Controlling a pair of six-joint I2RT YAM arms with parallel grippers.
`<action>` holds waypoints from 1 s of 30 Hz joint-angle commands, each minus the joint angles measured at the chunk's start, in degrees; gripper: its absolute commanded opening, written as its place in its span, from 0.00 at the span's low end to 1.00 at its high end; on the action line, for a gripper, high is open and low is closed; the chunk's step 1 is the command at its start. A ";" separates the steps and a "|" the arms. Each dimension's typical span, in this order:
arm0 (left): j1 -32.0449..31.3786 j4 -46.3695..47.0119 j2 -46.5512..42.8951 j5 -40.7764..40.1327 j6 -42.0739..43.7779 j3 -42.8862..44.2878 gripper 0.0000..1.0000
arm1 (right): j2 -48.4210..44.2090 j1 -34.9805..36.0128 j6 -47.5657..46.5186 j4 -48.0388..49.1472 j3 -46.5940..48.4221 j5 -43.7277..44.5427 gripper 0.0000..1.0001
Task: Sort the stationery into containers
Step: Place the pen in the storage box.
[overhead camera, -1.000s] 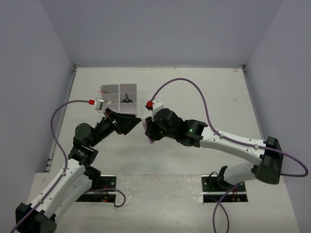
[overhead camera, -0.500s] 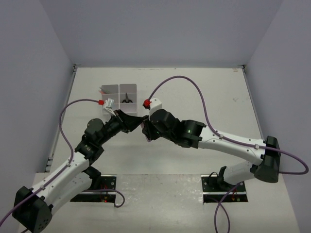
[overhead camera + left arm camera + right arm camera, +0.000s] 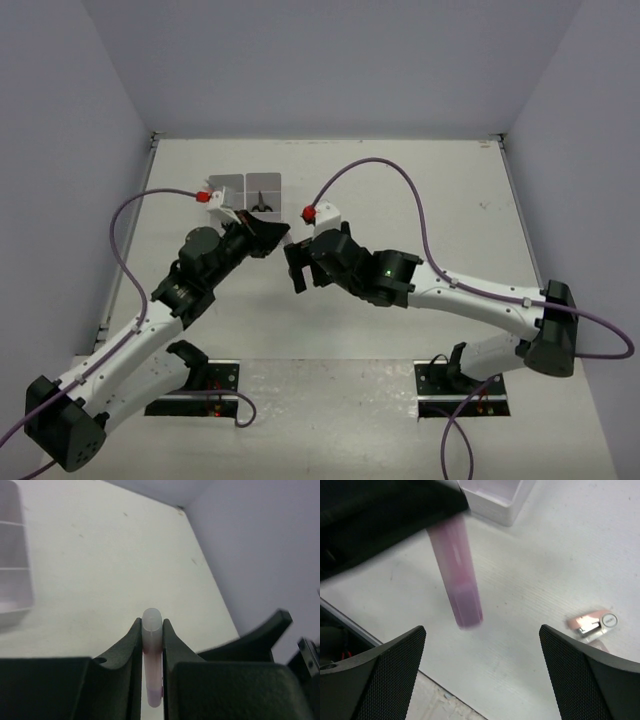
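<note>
Purple marker point(image 3: 458, 575): gripped in the left claw, its free end out over the tabletop point(image 3: 420, 200), near the tray corner.
Left claw point(image 3: 151, 625): closed on the marker (both fingers pressed against the barrel).
Right claw point(image 3: 295, 266): wide open, holding nothing (marker end shows between its fingers, untouched).
Tray point(image 3: 225, 183): on the tabletop, just beyond the left claw.
Scissors point(image 3: 262, 203): inside a right-column tray compartment.
</note>
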 commanded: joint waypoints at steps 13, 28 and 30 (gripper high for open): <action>10.57 -3.22 19.29 -66.99 -1.84 10.71 0.00 | -36.84 -5.44 4.88 -0.51 -23.83 6.31 0.99; 15.08 12.37 27.71 -63.47 -0.16 5.02 0.00 | -41.84 -6.61 3.57 -3.38 -25.78 6.52 0.99; 15.08 13.19 28.17 -63.62 -0.70 4.26 0.00 | -41.31 -6.92 3.27 -3.46 -25.71 5.92 0.99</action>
